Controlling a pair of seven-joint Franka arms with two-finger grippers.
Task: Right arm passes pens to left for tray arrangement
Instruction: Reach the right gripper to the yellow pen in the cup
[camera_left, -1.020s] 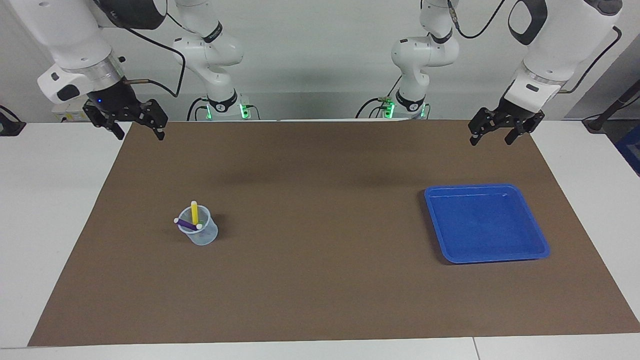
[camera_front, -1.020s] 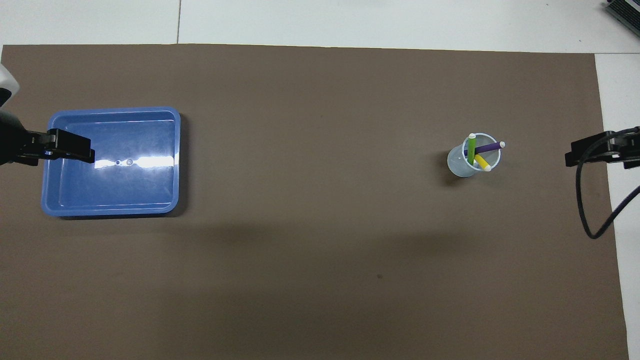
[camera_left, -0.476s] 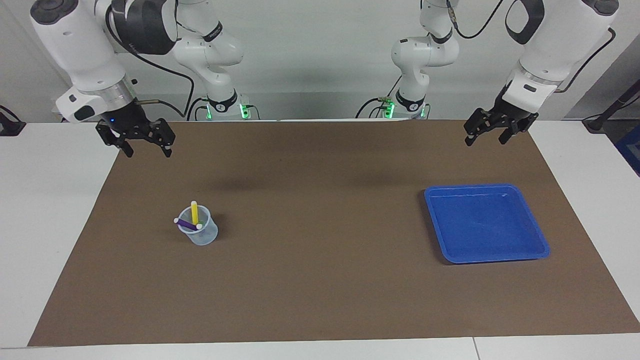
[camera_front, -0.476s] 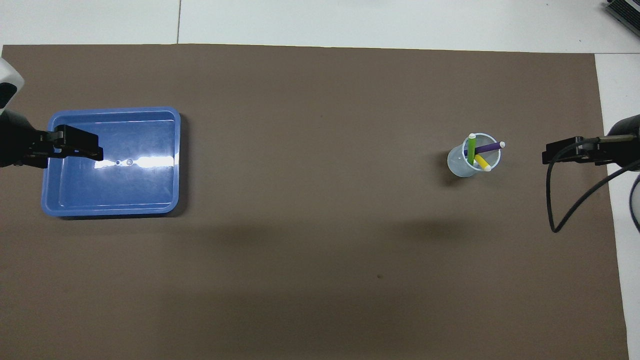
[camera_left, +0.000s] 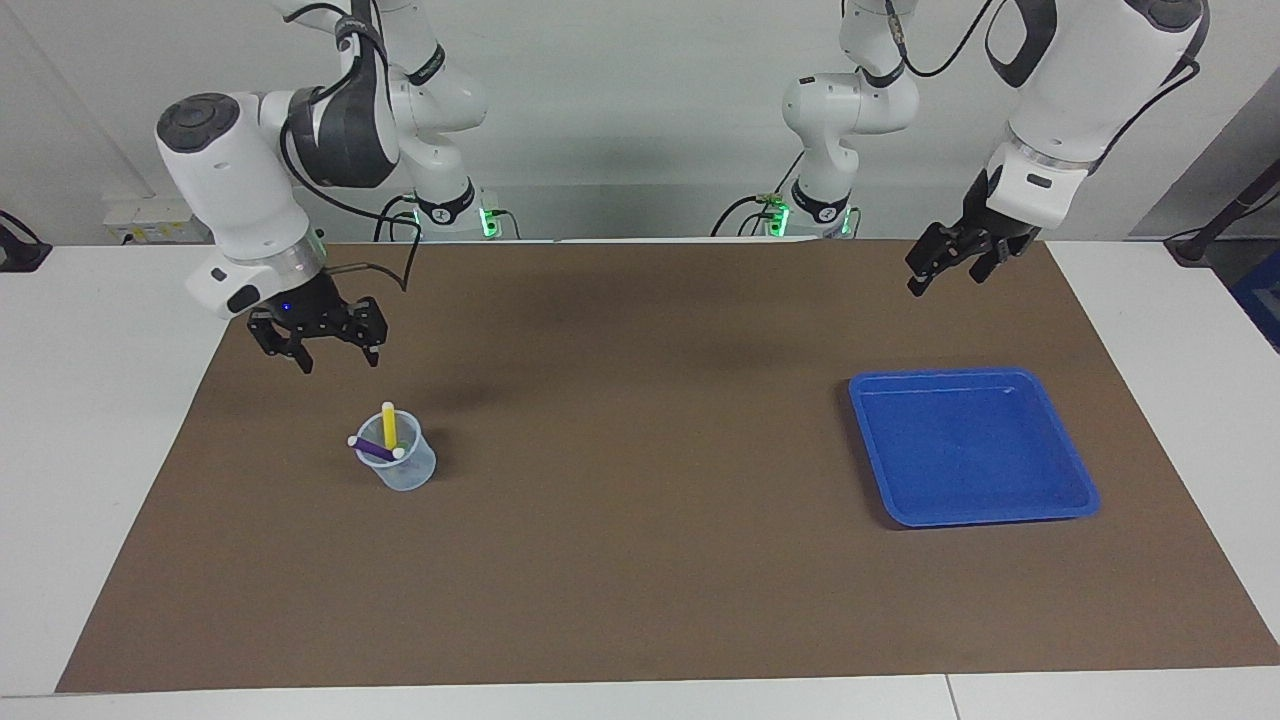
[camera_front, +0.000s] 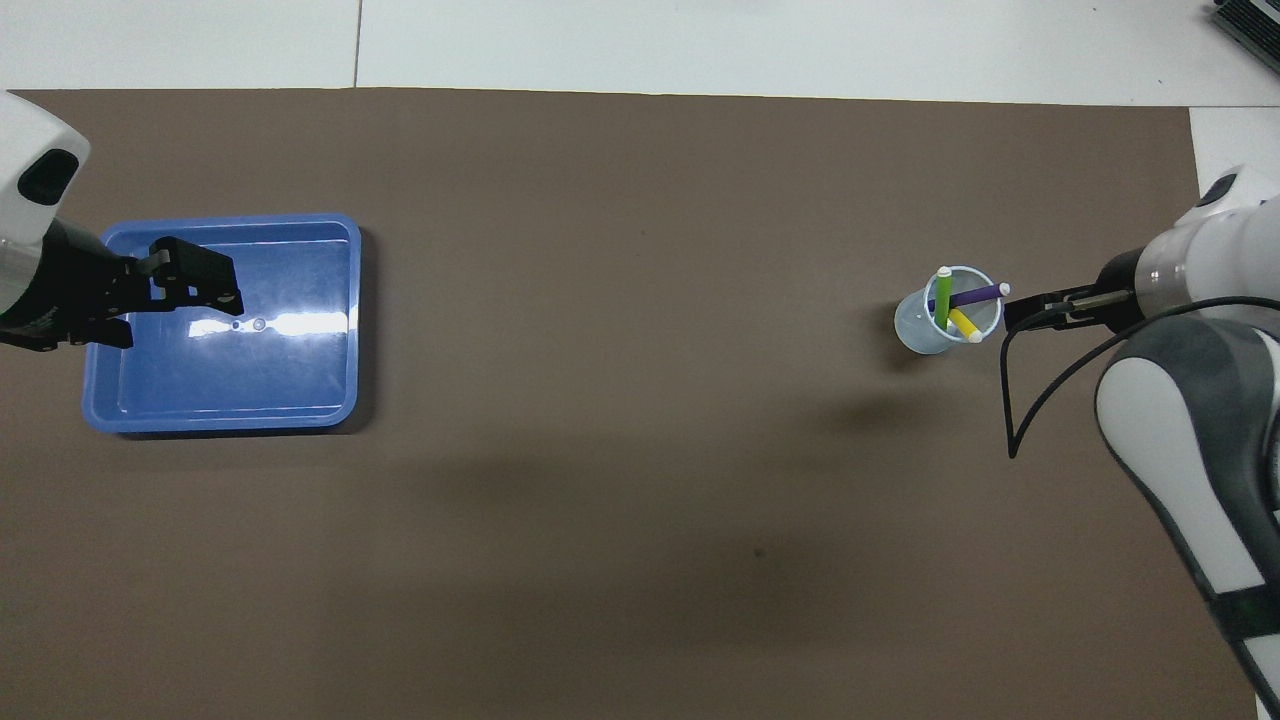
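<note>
Three pens (camera_left: 385, 437) are seen standing in a clear cup (camera_left: 404, 468) on the brown surface (camera_left: 640, 560), with the right gripper (camera_left: 338, 360) held above and beside it, fingers apart and empty. One pen's raised end should be approached from straight above and pinched alone. The left gripper (camera_left: 945, 275), open, waits near the empty blue tray (camera_left: 1085, 492).
</note>
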